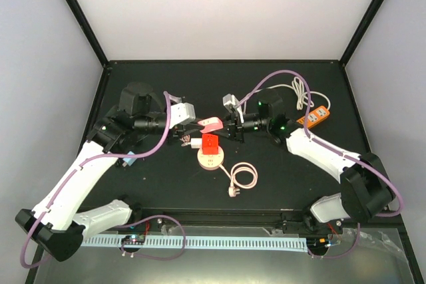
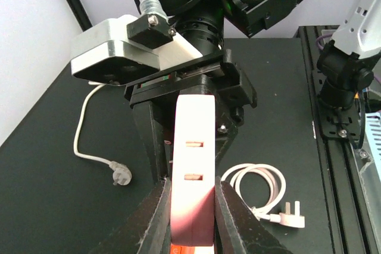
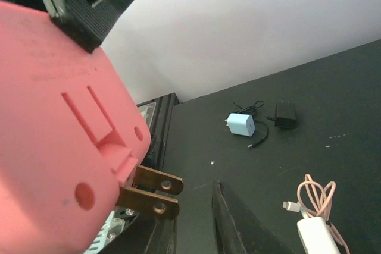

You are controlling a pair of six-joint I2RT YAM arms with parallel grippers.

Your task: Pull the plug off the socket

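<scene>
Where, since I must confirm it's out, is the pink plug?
Top view, table centre: the pink plug is held in the left fingers, close by the red socket, prongs bare.

I hold the pink plug (image 1: 212, 124) off the bench, pinched by its sides in my left hand (image 2: 191, 215). One face shows two narrow slots (image 2: 191, 144). From the opposite side, two flat brass blades (image 3: 152, 191), each with a hole, stick out bare. The red socket (image 1: 210, 143) stands on a round corded power strip, just on the near side of the plug.
</scene>
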